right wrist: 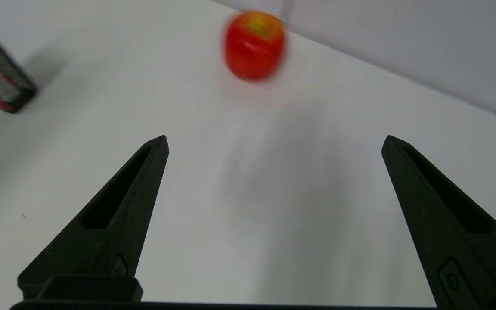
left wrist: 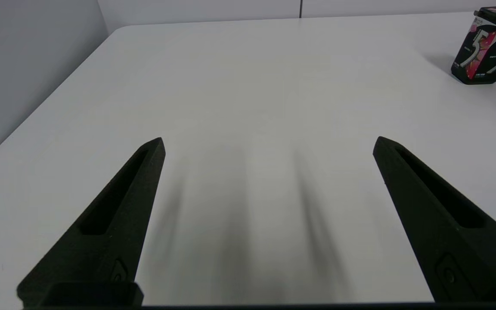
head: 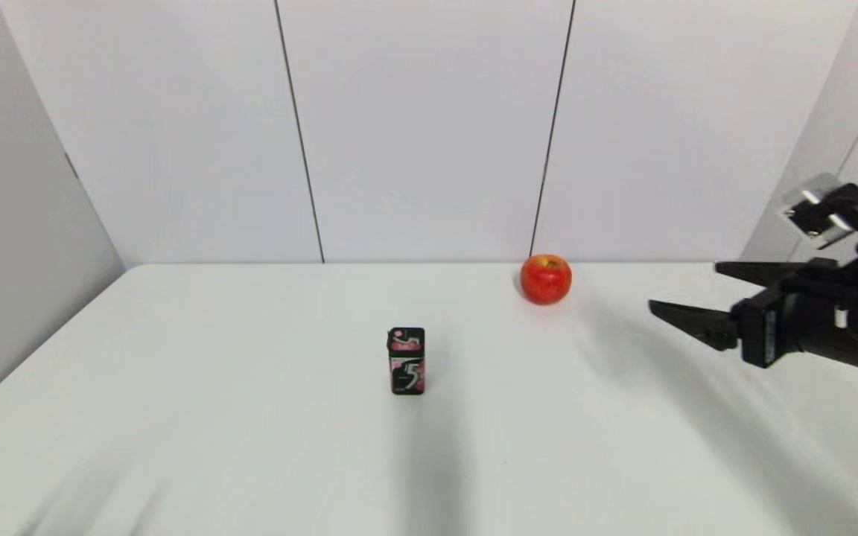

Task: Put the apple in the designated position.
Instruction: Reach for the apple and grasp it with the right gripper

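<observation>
Approach is the step in hand, by the look of it. Nearest, the left gripper (left wrist: 269, 144) hangs low over bare white table (head: 213, 447), fingers spread and empty, apparently idle. The right gripper (head: 686, 294) is likewise released, holding nothing, and points at the apple (head: 546, 279), which sits ahead of it, well apart, by the table's far edge. The small box (head: 407, 360) stands off to that claw's side. Next it must probably advance until its fingers straddle the apple, then clench.

White table (head: 250, 447) against seamed pale wall panels (head: 429, 126).
</observation>
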`<state>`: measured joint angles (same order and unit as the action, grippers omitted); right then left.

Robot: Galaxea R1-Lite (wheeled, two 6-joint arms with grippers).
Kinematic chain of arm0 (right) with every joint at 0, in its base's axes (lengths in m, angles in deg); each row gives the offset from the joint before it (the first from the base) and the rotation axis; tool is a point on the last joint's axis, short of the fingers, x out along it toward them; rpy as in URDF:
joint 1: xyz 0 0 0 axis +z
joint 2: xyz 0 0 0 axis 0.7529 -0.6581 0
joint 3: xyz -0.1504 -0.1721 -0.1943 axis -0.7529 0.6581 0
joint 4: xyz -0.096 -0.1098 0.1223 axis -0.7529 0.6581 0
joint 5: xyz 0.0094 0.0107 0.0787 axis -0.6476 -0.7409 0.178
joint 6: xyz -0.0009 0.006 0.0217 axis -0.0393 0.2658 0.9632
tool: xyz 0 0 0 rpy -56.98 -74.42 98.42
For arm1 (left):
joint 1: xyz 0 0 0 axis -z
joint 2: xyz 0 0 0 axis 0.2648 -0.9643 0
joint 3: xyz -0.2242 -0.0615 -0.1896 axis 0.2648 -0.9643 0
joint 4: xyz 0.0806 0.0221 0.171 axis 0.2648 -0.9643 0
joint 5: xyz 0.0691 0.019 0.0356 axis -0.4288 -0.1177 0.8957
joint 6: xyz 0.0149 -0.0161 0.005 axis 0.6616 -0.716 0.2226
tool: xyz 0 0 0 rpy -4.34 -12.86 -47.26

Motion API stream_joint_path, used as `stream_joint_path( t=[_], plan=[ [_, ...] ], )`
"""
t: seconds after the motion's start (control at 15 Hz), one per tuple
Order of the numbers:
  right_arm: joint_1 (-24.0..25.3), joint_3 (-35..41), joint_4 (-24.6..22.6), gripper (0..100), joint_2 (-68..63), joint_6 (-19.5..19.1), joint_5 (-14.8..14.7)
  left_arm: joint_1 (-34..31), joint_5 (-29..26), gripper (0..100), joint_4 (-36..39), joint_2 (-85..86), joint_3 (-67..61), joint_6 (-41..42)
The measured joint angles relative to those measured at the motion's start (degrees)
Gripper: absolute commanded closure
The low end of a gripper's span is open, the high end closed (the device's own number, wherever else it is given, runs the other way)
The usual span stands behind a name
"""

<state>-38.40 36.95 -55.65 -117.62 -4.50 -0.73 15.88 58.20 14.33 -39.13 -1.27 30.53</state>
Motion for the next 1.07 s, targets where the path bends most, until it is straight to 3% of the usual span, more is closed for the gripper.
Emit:
stream_joint_path(
  t=[0.13, 0.2, 0.47, 0.6, 0.87, 1.07],
  plan=[
    [1.8, -2.2, -3.4, 0, -5.8, -2.4, 9.1, 0.0, 0.0, 0, 0.0, 0.0, 0.0, -0.1],
    [2.7, -2.5, -3.6, 0, -7.9, -2.8, 11.6, 0.0, 0.0, 0, 0.0, 0.0, 0.0, -0.2],
    [4.2, -9.0, -3.0, 0, -17.6, -2.5, 11.5, 0.0, 0.0, 0, 0.0, 0.0, 0.0, -0.2],
    [4.1, -14.4, -3.3, 0, -23.4, -2.3, 8.5, 0.0, 0.0, 0, 0.0, 0.0, 0.0, -0.2],
    [2.9, -22.1, -3.5, 0, -33.2, -0.6, -3.6, 0.0, 0.0, 0, 0.0, 0.0, 0.0, -0.2],
    [2.4, -26.1, -3.4, 0, -38.4, 0.4, -5.7, 0.0, 0.0, 0, 0.0, 0.0, 0.0, -0.2]
  ],
)
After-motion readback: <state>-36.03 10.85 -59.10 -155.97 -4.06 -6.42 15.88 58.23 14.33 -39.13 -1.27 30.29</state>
